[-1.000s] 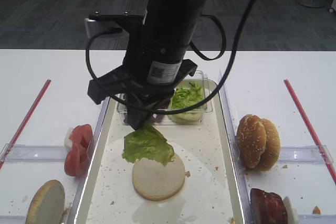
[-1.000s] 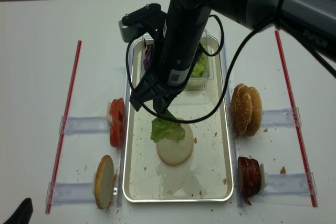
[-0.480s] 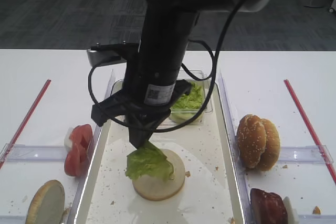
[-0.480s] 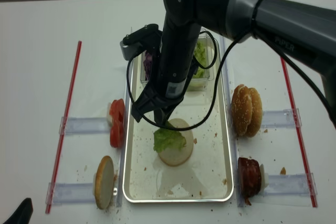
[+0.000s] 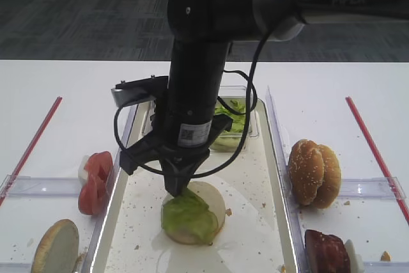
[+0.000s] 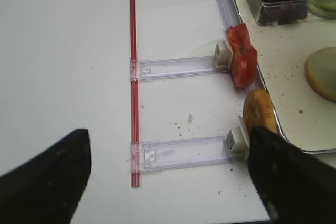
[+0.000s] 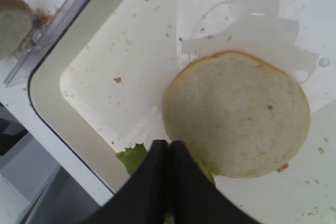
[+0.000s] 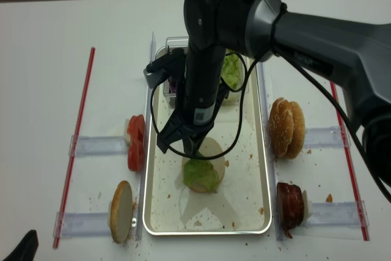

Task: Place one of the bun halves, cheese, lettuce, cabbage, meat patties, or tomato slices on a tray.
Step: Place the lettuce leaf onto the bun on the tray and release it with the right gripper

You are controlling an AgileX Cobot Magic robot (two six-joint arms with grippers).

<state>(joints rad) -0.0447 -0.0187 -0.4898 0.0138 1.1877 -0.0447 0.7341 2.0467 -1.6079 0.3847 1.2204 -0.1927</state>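
The black fingers (image 7: pixel 169 182) press together on a scrap of green lettuce (image 7: pixel 132 158). Just beyond their tips a pale cut-face bun half (image 7: pixel 236 114) lies on the crumb-speckled tray (image 7: pixel 52 103).

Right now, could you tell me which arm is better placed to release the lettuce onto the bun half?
Right: its fingers are shut on the lettuce, already over the bun half in the tray.

A robotics test lab set up as a mock burger station: a plain white tabletop (image 5: pixel 57 81) with thin red rods either side of the long silver metal tray (image 8: pixel 153 212), clear plastic ingredient holders (image 6: pixel 173 67) beside it, and dark office carpet (image 5: pixel 83 11) beyond.
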